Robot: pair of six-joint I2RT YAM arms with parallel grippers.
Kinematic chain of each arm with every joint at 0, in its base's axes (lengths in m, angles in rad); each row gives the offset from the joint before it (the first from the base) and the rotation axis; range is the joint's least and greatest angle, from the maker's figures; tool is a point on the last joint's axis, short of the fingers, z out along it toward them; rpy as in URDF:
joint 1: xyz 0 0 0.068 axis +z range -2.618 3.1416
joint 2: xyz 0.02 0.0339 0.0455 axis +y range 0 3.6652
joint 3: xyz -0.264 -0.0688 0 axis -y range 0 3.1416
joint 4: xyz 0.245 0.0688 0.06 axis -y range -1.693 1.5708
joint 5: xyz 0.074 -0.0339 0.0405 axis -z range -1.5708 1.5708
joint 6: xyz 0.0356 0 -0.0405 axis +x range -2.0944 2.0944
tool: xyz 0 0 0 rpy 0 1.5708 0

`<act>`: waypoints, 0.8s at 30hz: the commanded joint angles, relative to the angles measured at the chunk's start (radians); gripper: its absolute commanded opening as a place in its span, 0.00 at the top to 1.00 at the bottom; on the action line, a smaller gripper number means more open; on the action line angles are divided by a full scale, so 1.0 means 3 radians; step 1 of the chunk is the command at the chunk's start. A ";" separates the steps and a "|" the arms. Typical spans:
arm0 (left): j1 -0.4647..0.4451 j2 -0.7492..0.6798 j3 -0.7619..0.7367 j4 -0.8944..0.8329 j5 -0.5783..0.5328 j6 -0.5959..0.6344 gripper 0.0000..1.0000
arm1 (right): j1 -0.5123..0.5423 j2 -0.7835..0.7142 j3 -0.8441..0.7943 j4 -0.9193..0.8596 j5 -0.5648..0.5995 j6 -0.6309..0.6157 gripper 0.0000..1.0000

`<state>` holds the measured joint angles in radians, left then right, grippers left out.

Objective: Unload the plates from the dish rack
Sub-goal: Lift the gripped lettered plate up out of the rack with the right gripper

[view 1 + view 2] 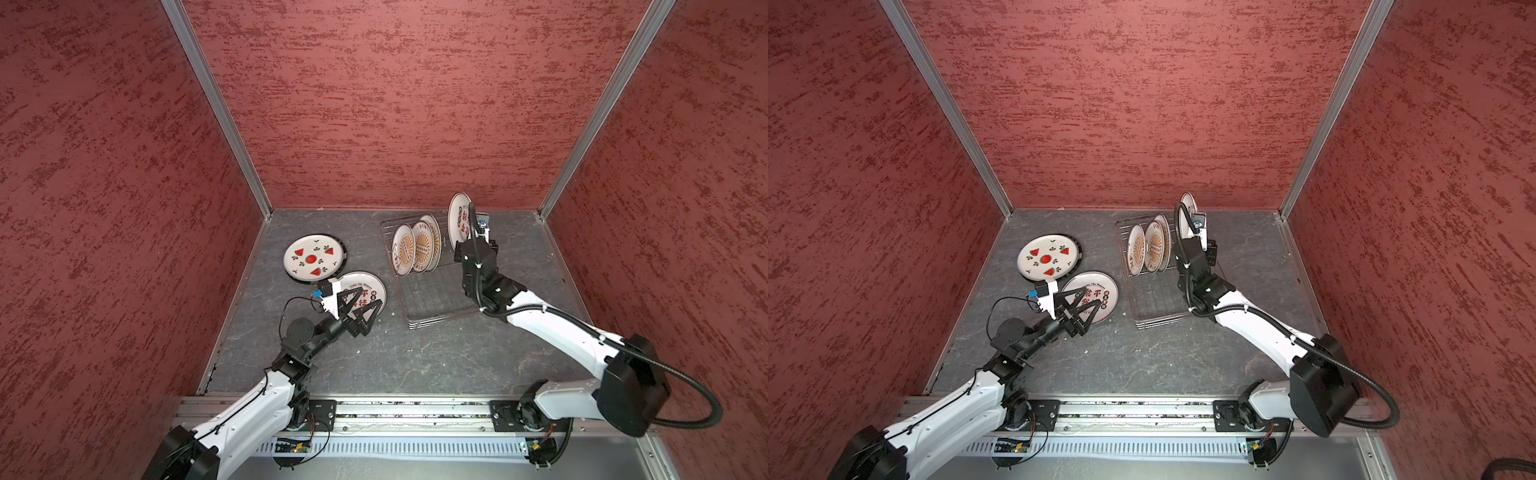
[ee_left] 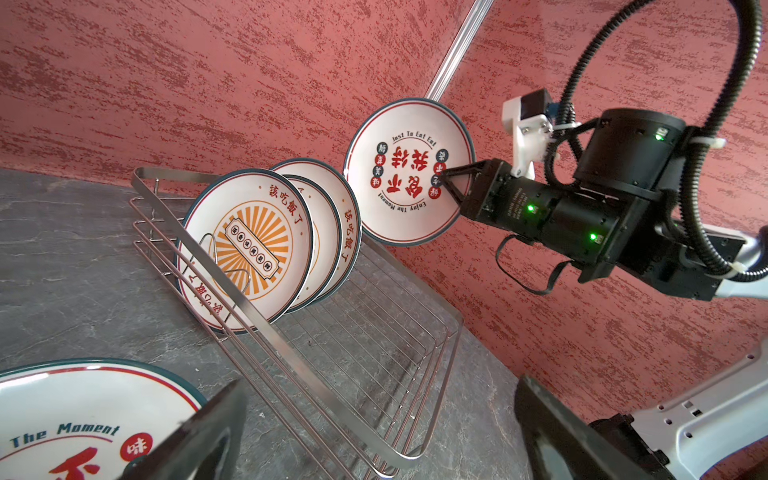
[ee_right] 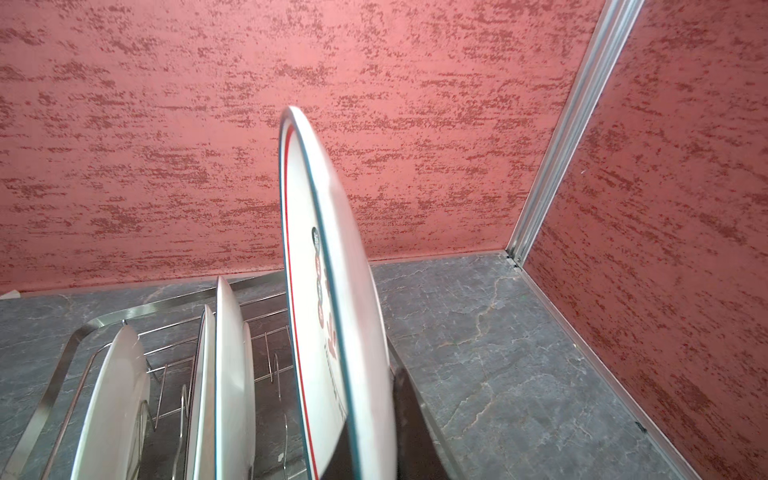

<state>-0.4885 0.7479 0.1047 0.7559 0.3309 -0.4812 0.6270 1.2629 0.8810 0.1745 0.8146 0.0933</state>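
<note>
Closest to the right wrist camera is a white plate (image 3: 332,291) with red lettering, seen nearly edge-on and standing upright. The right claw (image 2: 451,180) is clamped on its rim, one finger on each face. From the left wrist view it looks raised above the far end of the dish rack (image 1: 440,318), just beside the three sunburst plates (image 1: 415,249) that lean in a row between the prongs, though its lowest edge cannot be checked against the wires. Two plates already lie flat on the counter (image 1: 415,365) to the left, well apart from the rack: a watermelon plate (image 1: 313,259) and a lettered plate (image 1: 363,282). The left claw (image 1: 361,297) hangs over the lettered one with its jaws spread wide and nothing in them. The step in hand seems to be carrying the held plate out and passing it to the left claw to lay down with those two, so roughly a third of the load is done. To do it well, keep the plate upright until it is clearly past the nearest sunburst plate. Glazed ceramic pinched only at the rim may pivot or slip, so move slowly. Bring the rim between the open left jaws and let them close on it before letting go.
</note>
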 commanded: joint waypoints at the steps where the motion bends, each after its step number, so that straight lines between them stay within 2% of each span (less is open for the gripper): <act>1: -0.0019 -0.0019 -0.0028 0.0001 -0.0032 0.0007 0.01 | -0.0025 -0.0444 -0.0314 0.0449 -0.0296 0.0075 0.93; 5: -0.0028 -0.0098 -0.0028 -0.0051 0.0018 -0.0045 0.01 | -0.0098 -0.0900 -0.0582 0.0427 -0.0518 0.0181 0.93; 7: -0.0038 -0.0166 -0.0036 -0.0077 0.0059 -0.0073 0.01 | -0.0136 -0.1141 -0.0711 0.0384 -0.0757 0.0260 0.93; 13: -0.0059 -0.0384 -0.0037 -0.0279 -0.0004 -0.0039 0.01 | -0.0373 -0.1631 -0.0924 0.0243 -0.1894 0.0620 0.93; 19: -0.0062 -0.0538 -0.0036 -0.0450 0.0004 -0.0145 0.01 | -0.0597 -0.1683 -0.0934 0.0267 -0.2752 0.0924 0.95; 24: -0.0064 -0.0674 -0.0012 -0.0608 0.0020 -0.0147 0.01 | -0.0835 -0.1502 -0.0931 0.0491 -0.3579 0.1294 0.97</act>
<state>-0.5014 0.5690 0.1024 0.6159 0.3347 -0.5198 0.4053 0.7982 0.6006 0.2104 -0.0422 0.3843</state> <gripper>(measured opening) 0.994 0.093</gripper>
